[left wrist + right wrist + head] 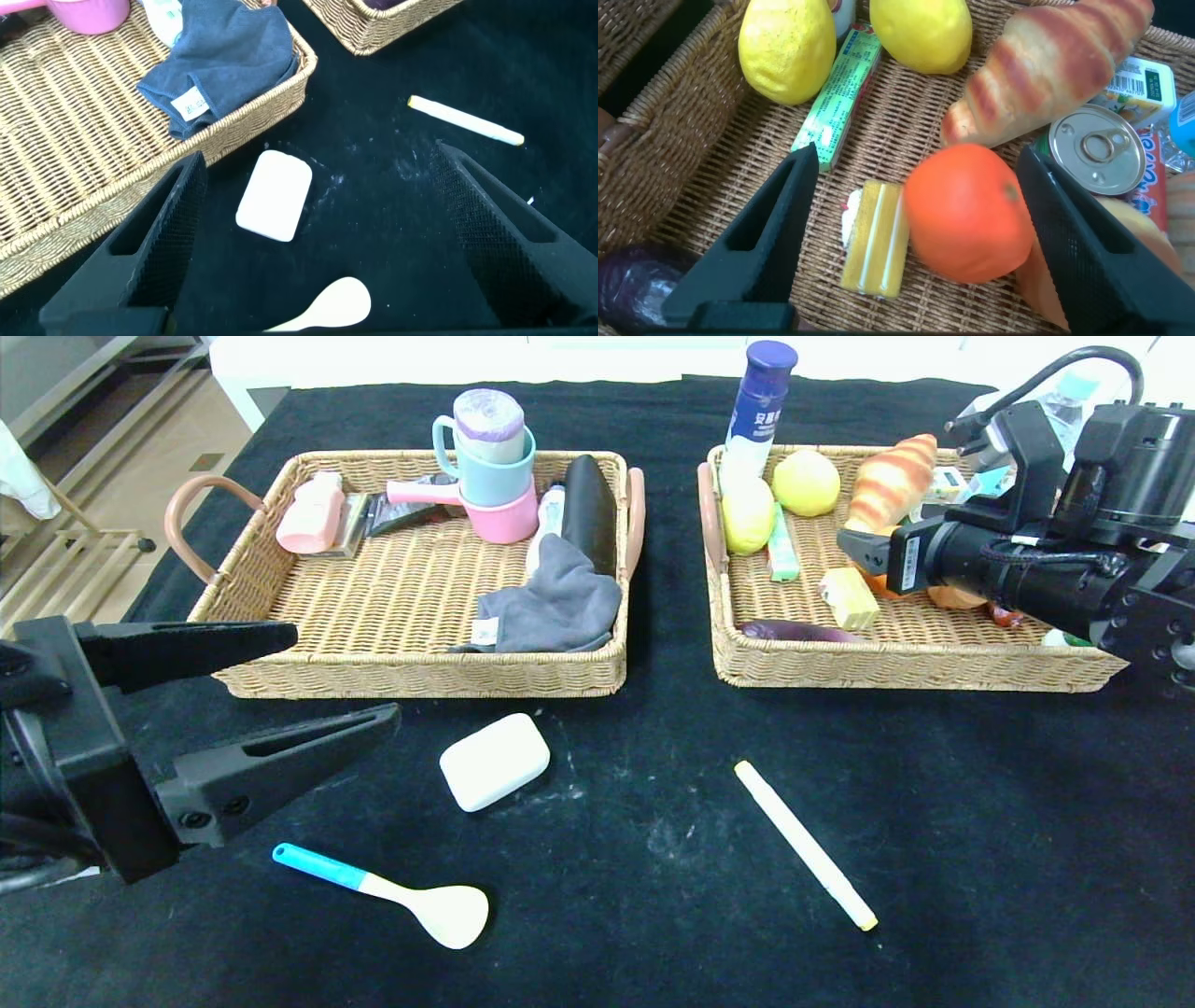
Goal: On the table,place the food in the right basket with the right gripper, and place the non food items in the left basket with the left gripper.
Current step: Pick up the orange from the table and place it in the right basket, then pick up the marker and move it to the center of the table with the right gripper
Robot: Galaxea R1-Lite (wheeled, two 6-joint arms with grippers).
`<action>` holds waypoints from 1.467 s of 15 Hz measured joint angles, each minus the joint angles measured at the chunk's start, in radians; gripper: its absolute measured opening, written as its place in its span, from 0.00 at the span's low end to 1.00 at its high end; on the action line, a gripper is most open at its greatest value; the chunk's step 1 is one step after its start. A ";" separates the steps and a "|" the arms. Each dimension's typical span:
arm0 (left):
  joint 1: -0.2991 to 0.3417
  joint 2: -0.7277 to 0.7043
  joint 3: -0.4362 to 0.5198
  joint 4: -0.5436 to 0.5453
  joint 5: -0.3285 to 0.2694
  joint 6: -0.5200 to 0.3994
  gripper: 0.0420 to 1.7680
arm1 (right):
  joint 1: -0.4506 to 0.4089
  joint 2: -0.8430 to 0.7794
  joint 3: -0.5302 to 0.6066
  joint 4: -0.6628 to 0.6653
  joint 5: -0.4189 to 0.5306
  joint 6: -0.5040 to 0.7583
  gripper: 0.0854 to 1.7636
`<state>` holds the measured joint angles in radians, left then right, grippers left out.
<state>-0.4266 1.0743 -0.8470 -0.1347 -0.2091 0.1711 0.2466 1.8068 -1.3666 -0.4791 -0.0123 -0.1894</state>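
Ahead of the spread, empty left gripper, the left basket holds cups and cloth; white soap lies just beyond its fingertips. Right gripper, jaws apart, straddles an orange inside the right basket.

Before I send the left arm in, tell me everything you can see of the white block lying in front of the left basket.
The white block is a rounded rectangular slab with soft corners and a smooth matte surface, looking like soap or an eraser. It lies flat on the black table cloth, turned at an angle, just in front of the left basket but apart from it. Nothing touches it. The open left gripper hovers over it; the spoon lies nearer the robot.
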 joint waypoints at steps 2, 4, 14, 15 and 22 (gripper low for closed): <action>0.000 0.000 0.040 0.000 0.000 0.000 0.97 | 0.000 0.000 0.001 0.001 0.000 0.000 0.89; 0.000 -0.001 0.057 0.001 0.000 0.000 0.97 | 0.001 -0.001 0.002 0.002 0.000 0.004 0.91; 0.000 -0.005 -0.001 0.000 0.000 0.000 0.97 | 0.033 -0.083 -0.040 0.239 0.000 0.066 0.95; 0.000 -0.005 -0.002 0.000 0.000 0.000 0.97 | 0.037 -0.095 -0.043 0.265 0.001 0.066 0.95; 0.000 -0.008 -0.003 0.003 0.001 0.000 0.97 | 0.106 -0.187 -0.071 0.547 -0.003 0.068 0.96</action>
<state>-0.4266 1.0660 -0.8500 -0.1321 -0.2081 0.1711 0.3521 1.6198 -1.4374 0.0683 -0.0149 -0.1217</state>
